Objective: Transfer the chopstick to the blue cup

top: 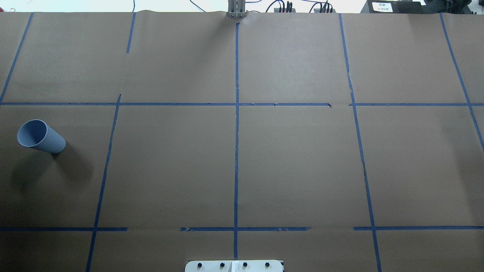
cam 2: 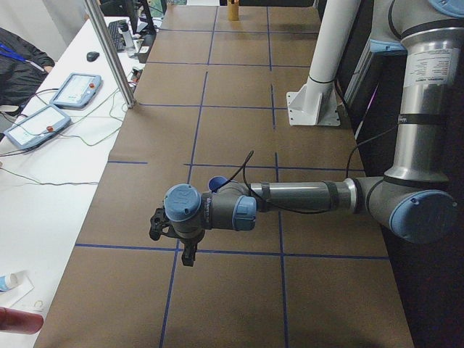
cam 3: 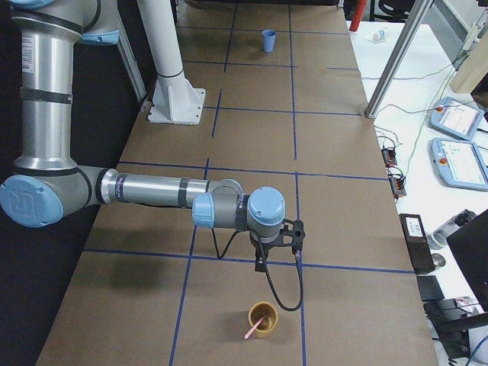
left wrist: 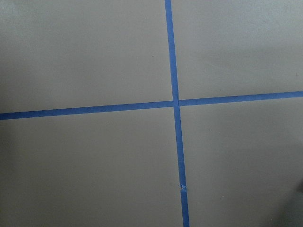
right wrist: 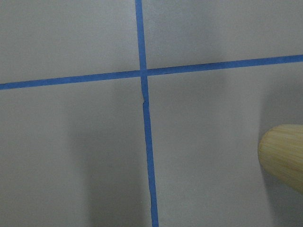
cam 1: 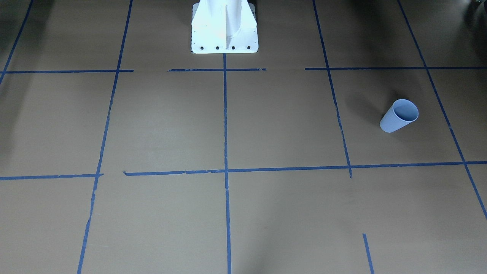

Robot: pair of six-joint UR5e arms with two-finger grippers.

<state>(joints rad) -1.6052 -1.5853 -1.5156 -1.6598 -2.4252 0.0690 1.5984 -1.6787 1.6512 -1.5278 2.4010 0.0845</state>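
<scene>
The pale blue ribbed cup (cam 1: 399, 115) stands upright on the brown table, at the far left of the overhead view (top: 41, 136). The pink chopstick (cam 3: 254, 328) leans in a tan wooden cup (cam 3: 263, 319) at the table's right end; that cup's lower side shows in the right wrist view (right wrist: 284, 153). My right gripper (cam 3: 261, 265) hangs above the table a little short of the wooden cup. My left gripper (cam 2: 188, 255) hangs above the table near the blue cup (cam 2: 216, 183), which its wrist partly hides. Both grippers are open.
The white robot pedestal (cam 1: 224, 26) stands at the table's robot-side edge. Blue tape lines (top: 236, 151) grid the brown paper. A metal post (cam 2: 109, 51) and tablets (cam 2: 76, 88) stand on the operators' side, with a person at that edge.
</scene>
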